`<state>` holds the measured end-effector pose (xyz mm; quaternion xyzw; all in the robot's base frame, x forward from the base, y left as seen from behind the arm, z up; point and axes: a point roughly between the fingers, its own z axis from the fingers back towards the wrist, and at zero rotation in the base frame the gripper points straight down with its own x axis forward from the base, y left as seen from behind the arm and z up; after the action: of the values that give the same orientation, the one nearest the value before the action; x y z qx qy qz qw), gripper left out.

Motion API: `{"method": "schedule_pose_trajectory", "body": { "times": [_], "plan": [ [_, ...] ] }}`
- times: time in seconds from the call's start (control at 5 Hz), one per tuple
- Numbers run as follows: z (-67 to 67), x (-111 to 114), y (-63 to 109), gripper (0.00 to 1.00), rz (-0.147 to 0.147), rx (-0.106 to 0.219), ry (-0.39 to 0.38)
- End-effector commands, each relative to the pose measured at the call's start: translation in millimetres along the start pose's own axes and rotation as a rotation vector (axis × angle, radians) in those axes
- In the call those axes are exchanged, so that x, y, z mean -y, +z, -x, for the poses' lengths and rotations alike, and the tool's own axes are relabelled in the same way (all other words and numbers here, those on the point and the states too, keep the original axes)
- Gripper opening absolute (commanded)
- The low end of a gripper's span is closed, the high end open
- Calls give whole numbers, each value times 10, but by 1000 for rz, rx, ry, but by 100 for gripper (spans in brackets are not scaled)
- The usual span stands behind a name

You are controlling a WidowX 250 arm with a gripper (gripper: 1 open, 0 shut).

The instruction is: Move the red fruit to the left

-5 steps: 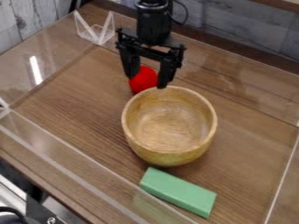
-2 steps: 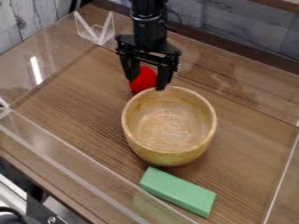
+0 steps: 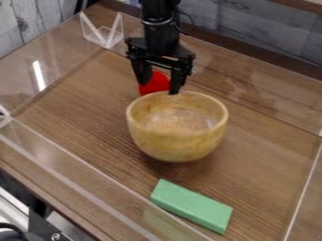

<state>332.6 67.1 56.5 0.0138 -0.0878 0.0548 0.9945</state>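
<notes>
The red fruit (image 3: pixel 153 84) is small and glossy and lies on the wooden table just behind the wooden bowl (image 3: pixel 178 127). My black gripper (image 3: pixel 158 85) hangs straight down over the fruit. Its two fingers straddle the fruit, one on each side. The jaws stand open. The lower part of the fruit is hidden behind the bowl's far rim, and its green end does not show.
A flat green block (image 3: pixel 193 205) lies at the front, right of centre. Clear plastic walls (image 3: pixel 38 75) fence the table on all sides. A clear bracket (image 3: pixel 101 30) stands at the back left.
The gripper has come down and shifted slightly left over the fruit. The wooden bowl has shifted a little to the left and back, and now covers more of the fruit.
</notes>
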Motion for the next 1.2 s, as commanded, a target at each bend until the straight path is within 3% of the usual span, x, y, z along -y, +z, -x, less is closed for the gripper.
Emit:
{"method": "schedule_pose_trajectory", "body": {
  "times": [0.0, 0.6, 0.8, 1.0],
  "plan": [
    [-30, -1, 23, 100, -23, 30, -4],
    [-2, 64, -69, 100, -33, 23, 5],
    [35, 92, -73, 100, -20, 15, 8],
    [100, 123, -88, 0, -7, 6, 9]
  ]
}}
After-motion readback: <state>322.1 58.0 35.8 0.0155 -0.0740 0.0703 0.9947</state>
